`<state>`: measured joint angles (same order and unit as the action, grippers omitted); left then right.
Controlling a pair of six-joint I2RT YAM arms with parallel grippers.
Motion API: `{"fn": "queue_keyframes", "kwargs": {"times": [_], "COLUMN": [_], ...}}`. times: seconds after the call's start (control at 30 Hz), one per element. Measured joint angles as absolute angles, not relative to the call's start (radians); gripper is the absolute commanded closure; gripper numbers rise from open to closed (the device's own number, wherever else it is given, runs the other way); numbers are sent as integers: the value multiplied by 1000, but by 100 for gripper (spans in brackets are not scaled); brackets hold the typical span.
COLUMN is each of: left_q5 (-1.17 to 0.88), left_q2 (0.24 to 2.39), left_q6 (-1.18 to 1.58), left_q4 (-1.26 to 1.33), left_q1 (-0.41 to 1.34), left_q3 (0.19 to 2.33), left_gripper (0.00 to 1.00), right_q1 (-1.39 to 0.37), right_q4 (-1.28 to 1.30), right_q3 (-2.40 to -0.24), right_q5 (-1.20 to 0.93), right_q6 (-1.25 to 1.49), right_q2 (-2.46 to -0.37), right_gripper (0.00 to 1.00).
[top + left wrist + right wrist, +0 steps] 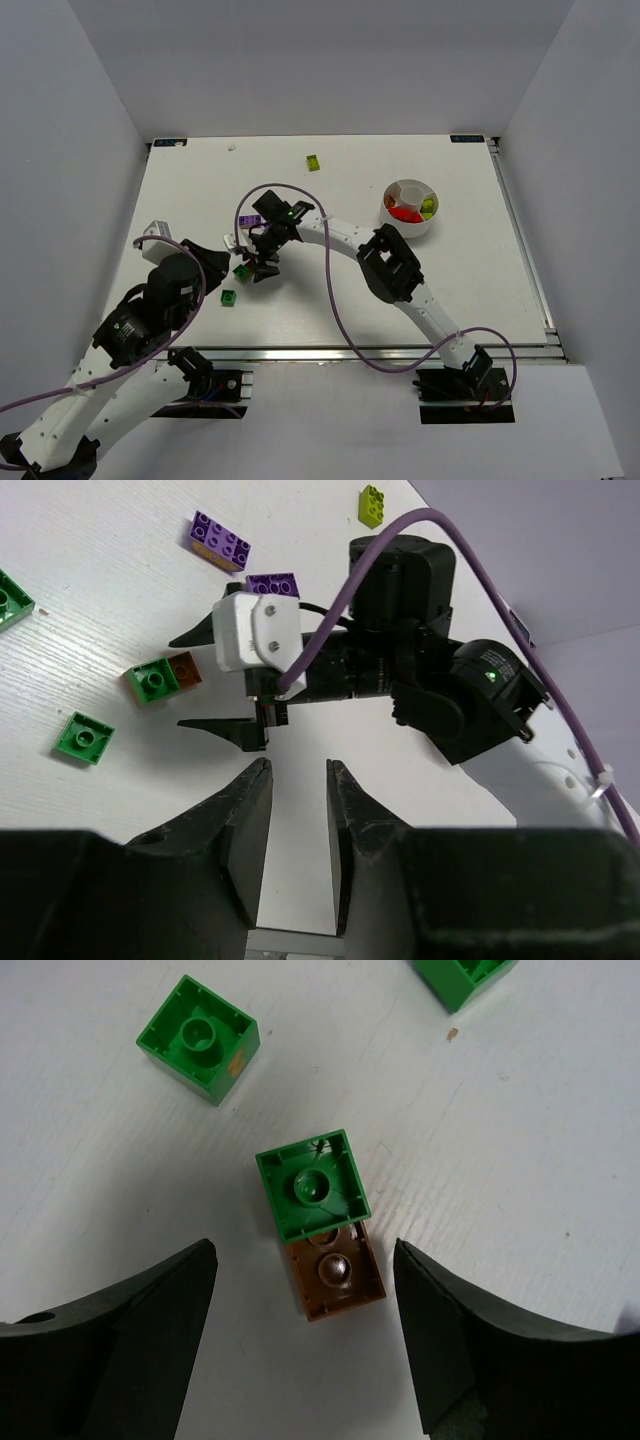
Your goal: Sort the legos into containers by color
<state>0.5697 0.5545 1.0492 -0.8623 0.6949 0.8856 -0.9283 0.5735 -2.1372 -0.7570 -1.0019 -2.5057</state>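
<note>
A green brick joined to an orange-brown brick lies underside up on the white table. My right gripper is open just above it, one finger on each side, not touching. The pair also shows in the left wrist view and in the top view by my right gripper. My left gripper is open and empty, close by at the left. The white divided bowl at the right holds red and yellow-green bricks.
Loose green bricks lie near the pair. Purple bricks lie behind the right gripper. A yellow-green brick lies at the back. The right arm's cable loops above the table.
</note>
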Motion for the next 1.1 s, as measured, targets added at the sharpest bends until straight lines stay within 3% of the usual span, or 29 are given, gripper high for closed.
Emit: {"fn": "queue_keyframes", "kwargs": {"times": [0.13, 0.2, 0.43, 0.5, 0.63, 0.8, 1.1], "left_q5": [569, 569, 565, 559, 523, 396, 39], "left_q2": [554, 554, 548, 546, 548, 576, 744], "left_q6": [1054, 1057, 1062, 1063, 1056, 978, 750], "left_q4": [-865, -865, -852, -837, -783, -629, -181], "left_q1": [695, 695, 695, 695, 695, 695, 695], "left_q3": [886, 886, 883, 869, 810, 701, 600], "left_gripper": [61, 61, 59, 58, 48, 34, 32], "right_q1": [-936, -938, -937, -935, -922, -876, -768], "right_q4": [574, 575, 572, 575, 587, 671, 1007], "right_q3": [-2155, -2156, -2110, -2055, -1922, -1783, -1681], "right_q5": [-759, -755, -746, -737, -722, -744, -911], "right_q6": [-1006, -1013, -1064, -1081, -1085, -1068, -1121], "right_q2": [-2538, -2539, -2512, -2475, -2385, -2217, -1894], "right_gripper": [39, 41, 78, 84, 100, 100, 100]}}
